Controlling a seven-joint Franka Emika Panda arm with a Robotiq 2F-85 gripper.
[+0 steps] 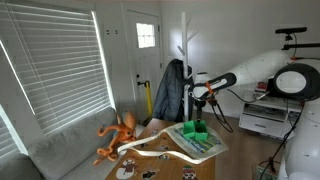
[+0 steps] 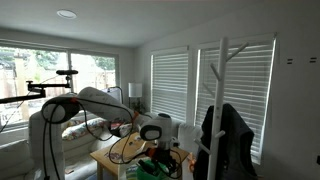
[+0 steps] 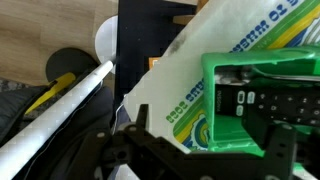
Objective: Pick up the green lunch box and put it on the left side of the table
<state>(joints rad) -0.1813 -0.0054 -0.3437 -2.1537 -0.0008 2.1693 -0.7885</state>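
Light-brown wood with a smooth grain makes up the table (image 3: 40, 25), which barely shows in the wrist view. Over it reaches the arm (image 1: 262, 68), glossy white with rounded joint shells, seen in both exterior views. A pale sheet (image 3: 165, 95), flat and printed in green, blue and yellow, covers part of the tabletop. A white tube (image 3: 60, 112), round and matte, runs diagonally beside it. A black upright panel (image 3: 145, 40) with straight edges stands at the sheet's far side. The box (image 3: 225, 115) is bright green plastic with a squared, thick rim and a dark inside. It sits on the sheet, toward the right of the wrist view. In an exterior view the box (image 1: 196, 128) rests near the end of the table, on the sheet. The gripper (image 3: 205, 152) is black, angular metal, its fingers (image 3: 130, 148) spread wide and holding nothing. It hangs above the box without touching it; in the wrist view the box lies just ahead of the jaws, closer to the right finger than to the left.
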